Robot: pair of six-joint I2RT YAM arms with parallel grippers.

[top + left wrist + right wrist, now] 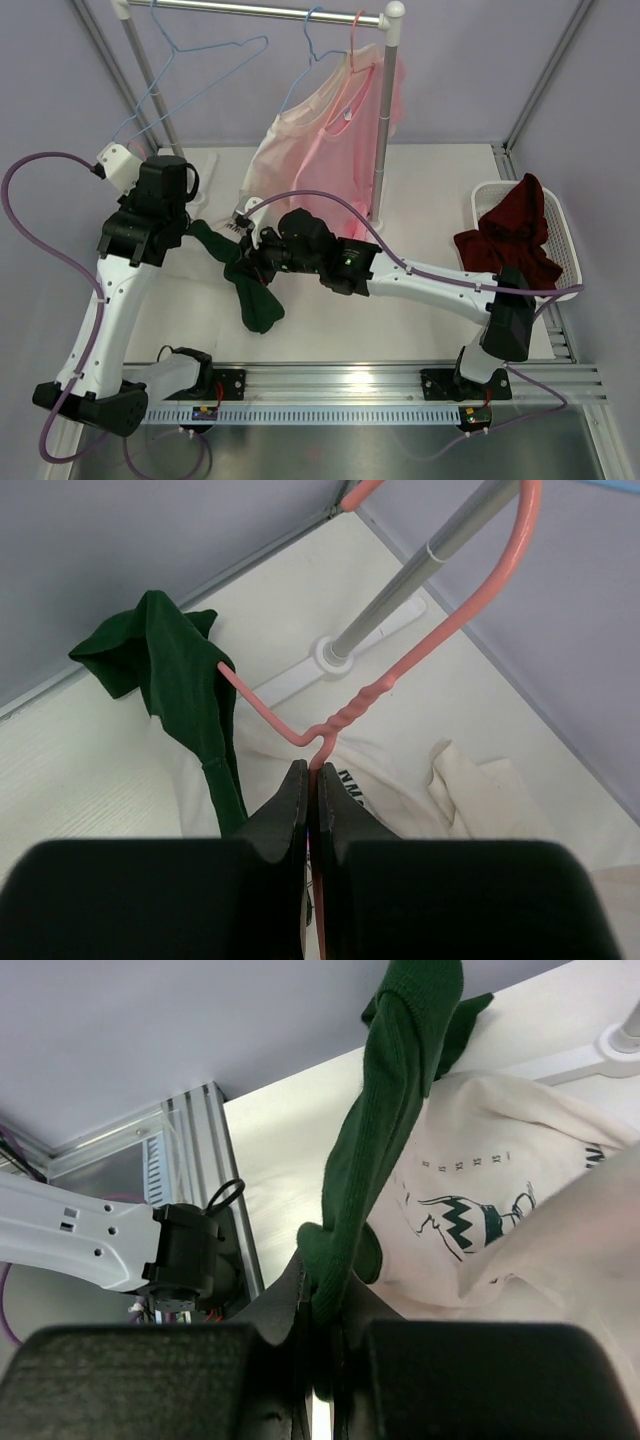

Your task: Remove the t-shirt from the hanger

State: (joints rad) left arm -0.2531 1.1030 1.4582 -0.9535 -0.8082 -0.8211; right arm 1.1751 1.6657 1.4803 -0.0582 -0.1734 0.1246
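Observation:
A dark green t-shirt [255, 295] hangs bunched between my two grippers above the table. My left gripper [312, 770] is shut on the twisted neck of a pink wire hanger [380, 692]. The green t-shirt [170, 660] is draped over the hanger's left arm. In the top view my left gripper [198, 228] sits at the shirt's upper left end; the hanger hardly shows there. My right gripper [320, 1285] is shut on a fold of the green t-shirt [390, 1130], which stretches taut away from it. In the top view my right gripper [250, 262] is over the shirt's middle.
A clothes rack post [382, 120] stands behind, with its foot [330, 655] on the table. A cream shirt [480, 1210] and a pink shirt [345, 140] hang from the rail, plus an empty blue hanger [200, 55]. A white basket [490, 190] at the right holds a dark red garment [515, 235].

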